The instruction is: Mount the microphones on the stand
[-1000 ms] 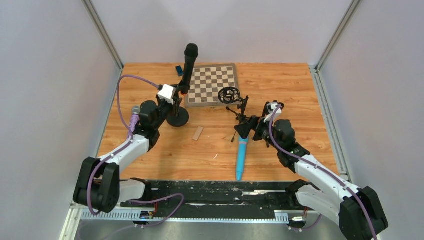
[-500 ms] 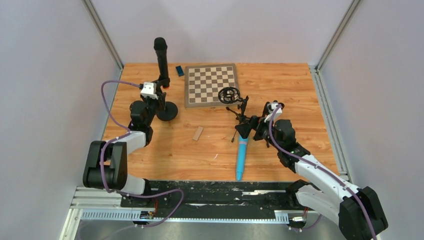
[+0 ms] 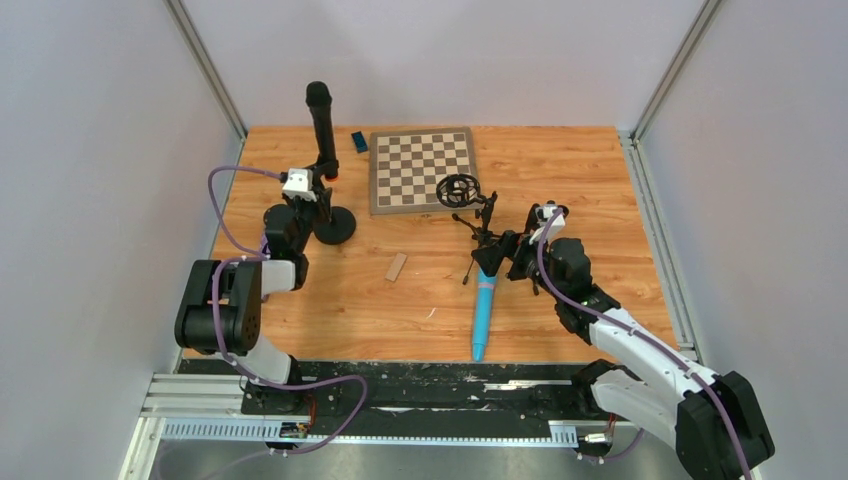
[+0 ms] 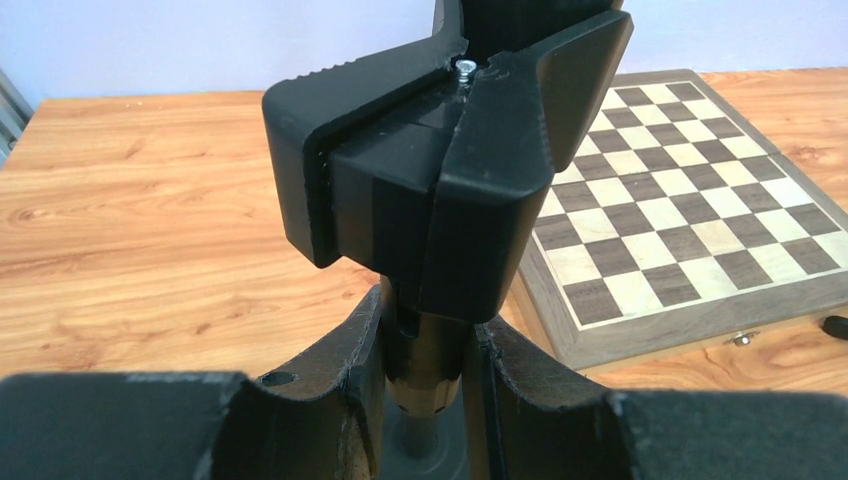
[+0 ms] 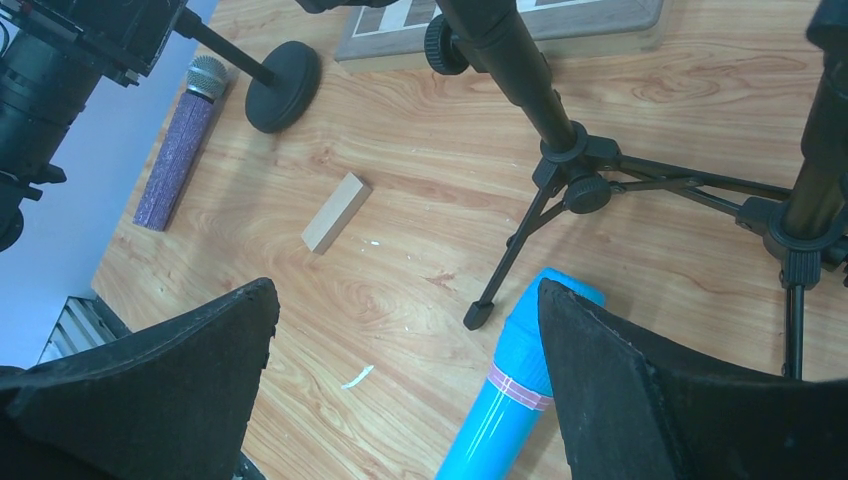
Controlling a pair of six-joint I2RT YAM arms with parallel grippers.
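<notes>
The long black microphone (image 3: 320, 125) stands upright in the clip (image 4: 450, 180) of a round-base stand (image 3: 335, 226); its orange end sits at the clip. My left gripper (image 3: 300, 200) is shut on the stand's post (image 4: 430, 365), just under the clip. The light blue microphone (image 3: 484, 312) lies on the table, also in the right wrist view (image 5: 505, 405). My right gripper (image 3: 497, 257) is open just above its far end, which sits by the right finger. The purple microphone (image 5: 180, 150) with a silver grille lies beside the round base. A tripod stand (image 3: 478, 215) with a ring mount stands by the right gripper.
A chessboard (image 3: 423, 168) lies at the back middle, with a small blue object (image 3: 358, 141) to its left. A small wooden block (image 3: 396, 266) lies between the arms. The tripod's legs (image 5: 570, 175) spread just beyond the right gripper. Frame rails run along both table sides.
My left arm has pulled the round-base stand and black microphone to the left and folded back; the microphone went from tilted to upright. The right arm has not moved.
</notes>
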